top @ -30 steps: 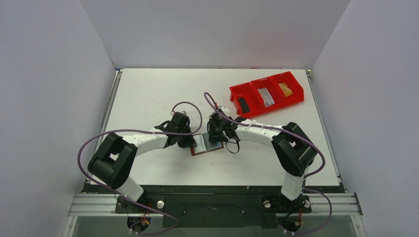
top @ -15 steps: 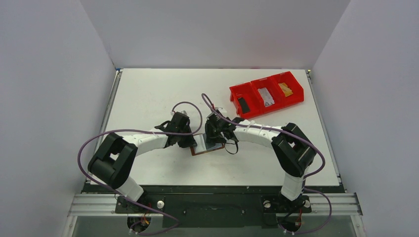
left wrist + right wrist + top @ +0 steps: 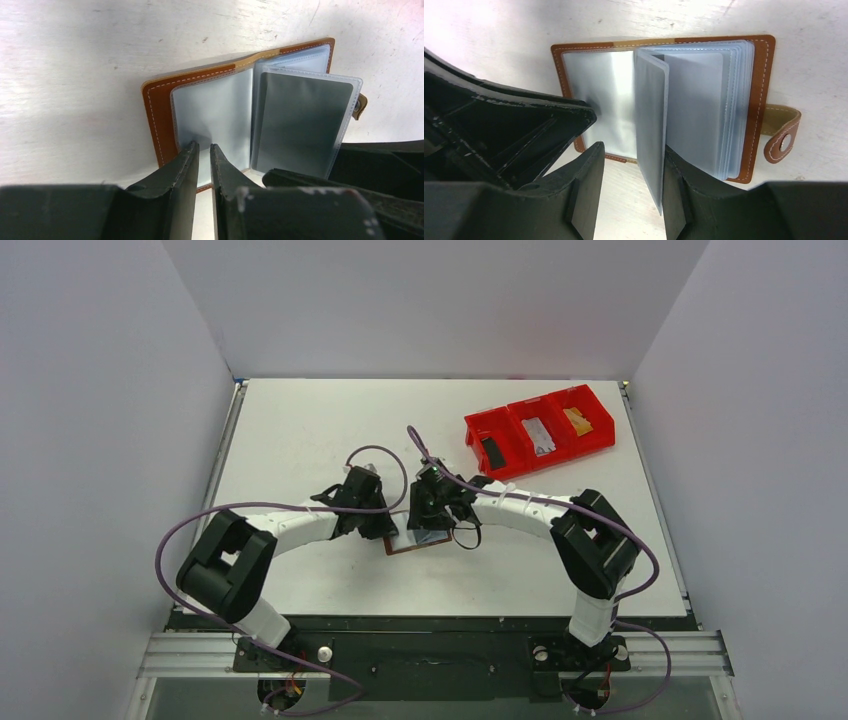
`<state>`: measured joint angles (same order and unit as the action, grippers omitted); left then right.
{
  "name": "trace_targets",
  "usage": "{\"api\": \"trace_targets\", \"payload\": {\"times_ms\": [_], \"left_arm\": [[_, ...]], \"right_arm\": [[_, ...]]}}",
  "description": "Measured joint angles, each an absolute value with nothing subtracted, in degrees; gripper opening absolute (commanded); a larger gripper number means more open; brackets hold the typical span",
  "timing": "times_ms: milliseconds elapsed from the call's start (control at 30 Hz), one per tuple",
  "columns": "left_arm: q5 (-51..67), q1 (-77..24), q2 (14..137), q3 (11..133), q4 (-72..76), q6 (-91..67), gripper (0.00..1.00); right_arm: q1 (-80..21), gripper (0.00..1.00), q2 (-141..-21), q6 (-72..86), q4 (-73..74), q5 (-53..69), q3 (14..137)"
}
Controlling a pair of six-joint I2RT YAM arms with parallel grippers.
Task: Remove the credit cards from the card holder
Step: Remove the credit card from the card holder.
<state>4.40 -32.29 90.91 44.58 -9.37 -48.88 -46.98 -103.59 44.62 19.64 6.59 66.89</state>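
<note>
The card holder (image 3: 759,100) lies open. The right gripper (image 3: 631,155) has its fingers apart around a raised sleeve (image 3: 651,100). The left gripper (image 3: 204,147), at ten o'clock, is nearly closed, grip unclear.

No words, numbers, logos or signs can be read anywhere. The brown card holder (image 3: 760,100), its clear plastic sleeves (image 3: 696,105) and the red bin (image 3: 471,435) show no print that can be made out.
</note>
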Motion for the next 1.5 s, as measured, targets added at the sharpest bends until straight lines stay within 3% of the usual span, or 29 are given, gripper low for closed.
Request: {"api": "trace_targets", "payload": {"times_ms": [233,767,1167,1500], "left_arm": [[4.54,-27.86,85.25,40.77,-12.84,-48.6,0.2],[4.91,-23.79,75.42,39.83,-17.23,-47.48,0.21],[8.71,-26.68,81.95,41.65,-15.03,-47.29,0.2],[9.45,-27.29,87.29,42.3,-11.92,-47.27,0.1]], "right_arm": [[-47.29,0.4,-103.61,47.07,16.99,11.11,68.49],[-48.31,0.4,-108.03,51.35,12.45,16.58,72.38],[-42.78,0.35,-108.03,51.53,10.55,17.41,67.16],[-42.35,0.32,-108.66,51.48,8.97,17.72,65.87]]}}
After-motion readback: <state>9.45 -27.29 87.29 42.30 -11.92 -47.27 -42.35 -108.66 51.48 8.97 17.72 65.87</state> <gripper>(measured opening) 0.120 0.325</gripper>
